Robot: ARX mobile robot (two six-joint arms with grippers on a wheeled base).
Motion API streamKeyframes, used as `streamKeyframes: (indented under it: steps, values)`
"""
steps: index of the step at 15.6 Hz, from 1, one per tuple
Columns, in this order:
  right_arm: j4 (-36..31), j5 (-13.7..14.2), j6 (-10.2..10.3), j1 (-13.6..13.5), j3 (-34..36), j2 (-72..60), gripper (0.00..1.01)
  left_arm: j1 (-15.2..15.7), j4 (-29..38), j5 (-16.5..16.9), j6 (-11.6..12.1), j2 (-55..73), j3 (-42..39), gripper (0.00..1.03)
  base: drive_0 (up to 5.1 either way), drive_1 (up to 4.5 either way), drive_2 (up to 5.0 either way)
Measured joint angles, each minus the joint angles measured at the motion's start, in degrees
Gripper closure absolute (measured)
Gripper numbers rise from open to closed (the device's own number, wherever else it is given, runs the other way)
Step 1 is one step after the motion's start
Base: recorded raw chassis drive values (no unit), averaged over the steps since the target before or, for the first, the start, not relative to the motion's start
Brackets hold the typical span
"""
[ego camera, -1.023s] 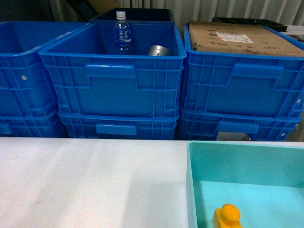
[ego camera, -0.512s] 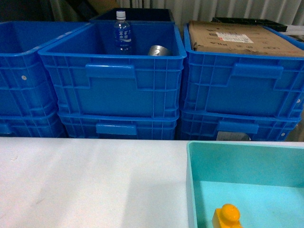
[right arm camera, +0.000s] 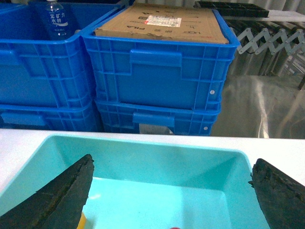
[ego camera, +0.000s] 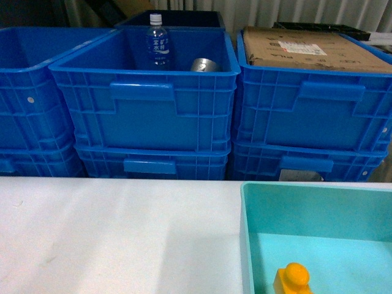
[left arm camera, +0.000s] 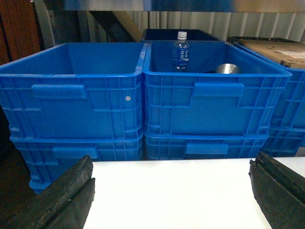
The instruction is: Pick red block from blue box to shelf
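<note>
Red block (right arm camera: 174, 227) – only a sliver at the bottom edge of the right wrist view, inside teal bin (right arm camera: 143, 157) | yellow block (ego camera: 293, 278) nearby | left gripper (left arm camera: 171, 191) spread wide over white table (left arm camera: 171, 191) | right gripper (right arm camera: 171, 191) spread wide – empty.

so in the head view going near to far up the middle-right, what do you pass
yellow-orange block → teal tray back wall → white table edge → stacked blue crates → cardboard box in the top crate
</note>
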State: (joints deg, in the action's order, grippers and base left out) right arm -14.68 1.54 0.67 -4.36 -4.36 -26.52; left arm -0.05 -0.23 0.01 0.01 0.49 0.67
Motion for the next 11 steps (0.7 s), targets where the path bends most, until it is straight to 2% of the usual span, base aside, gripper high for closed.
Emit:
streamKeyframes:
  steps: [2, 3, 5, 6, 9, 11]
  values:
    - [-8.2, -1.7, 0.2, 1.2, -7.2, -17.6, 0.03, 0.0, 0.0, 0.0, 0.0, 0.0, 0.0, 0.05, 0.0, 0.0, 0.0]
    - [-10.2, -3.0, 0.4, 2.7, -11.0, -27.6, 0.03, 0.0, 0.0, 0.0, 0.0, 0.0, 0.0, 0.05, 0.0, 0.0, 0.0]
    - [-9.8, -7.0, 1.1, 6.0, -16.0, -45.2, 0.03, 0.0, 0.0, 0.0, 0.0, 0.0, 0.0, 0.05, 0.0, 0.0, 0.0]
    - [-10.4, -7.6, 1.3, 6.7, -16.8, -52.0, 0.03, 0.0, 0.0, 0.0, 0.0, 0.0, 0.0, 0.05, 0.0, 0.0, 0.0]
    - [-13.0, -7.8, 1.2, 6.7, -17.0, -62.1, 0.03, 0.0, 0.0, 0.0, 0.0, 0.0, 0.0, 0.05, 0.0, 0.0, 0.0]
    - [-14.2, -7.0, 1.2, 4.2, -16.6, -63.5, 0.03, 0.0, 0.0, 0.0, 0.0, 0.0, 0.0, 0.05, 0.0, 0.0, 0.0]
